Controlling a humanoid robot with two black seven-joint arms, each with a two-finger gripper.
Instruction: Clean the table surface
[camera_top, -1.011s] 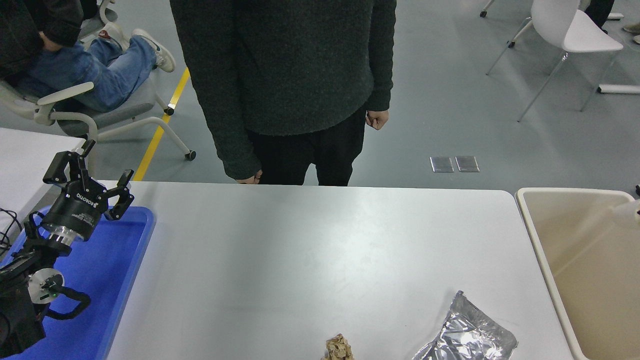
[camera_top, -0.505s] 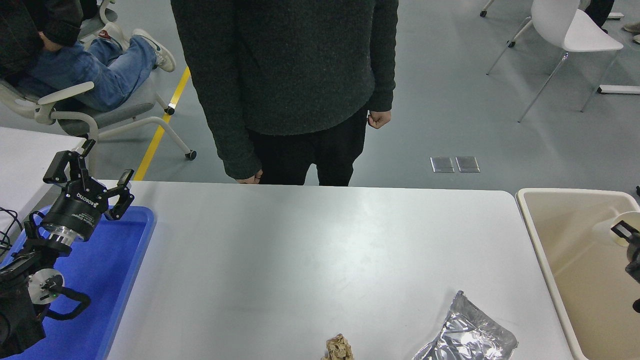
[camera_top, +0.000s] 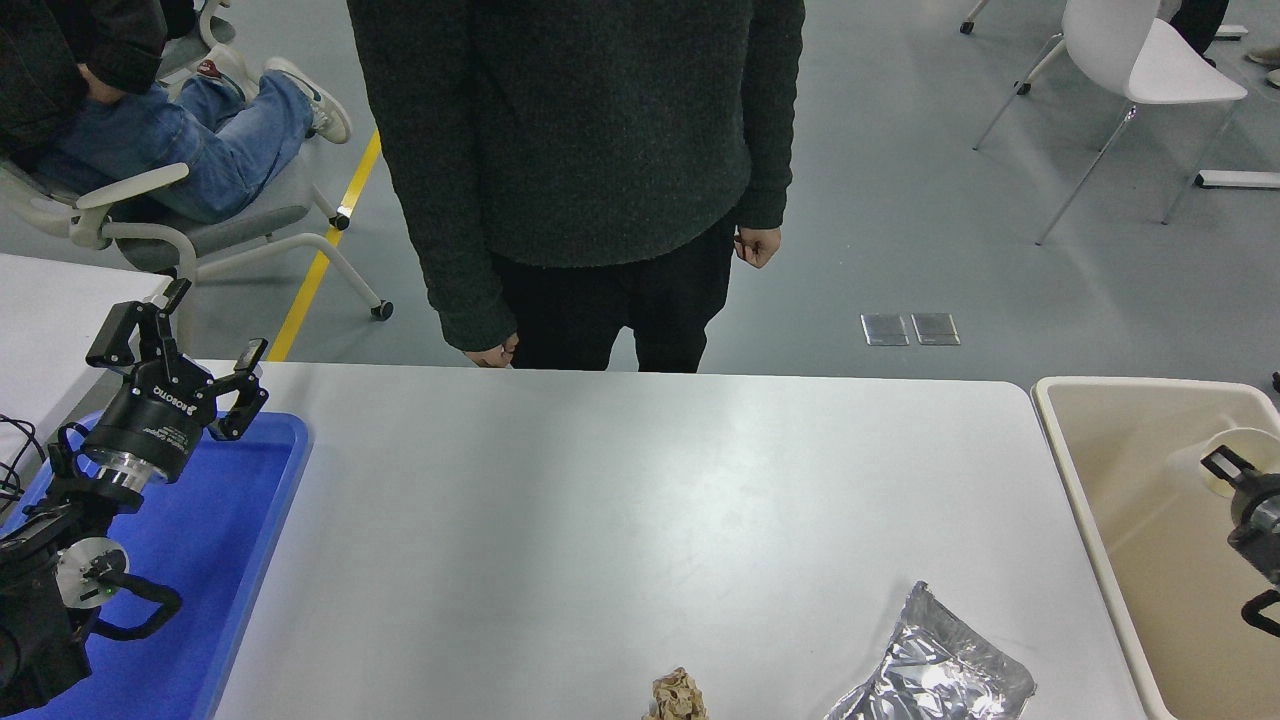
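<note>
- The table fills the middle of the view, a wide white top with rounded corners; most of it is bare, with two bits of litter near its 6 o'clock edge.
- A crumpled brown paper wad lies at 6 o'clock and a creased silver foil pouch at about 5 o'clock, well apart from each other. These look like the things to clear off.
- The beige bin stands against the table's 3 o'clock end, probably so litter can be dropped straight in.
- The right gripper hangs over the bin at the 3 o'clock edge, beside a pale round object that looks like a cup. I cannot tell whether the gripper is grasping it or released.
- The left gripper is parked above the blue tray at 9 o'clock, fingers spread and empty, out of the working arm's way.
- A person stands at 12 o'clock, hands off the table.
</note>
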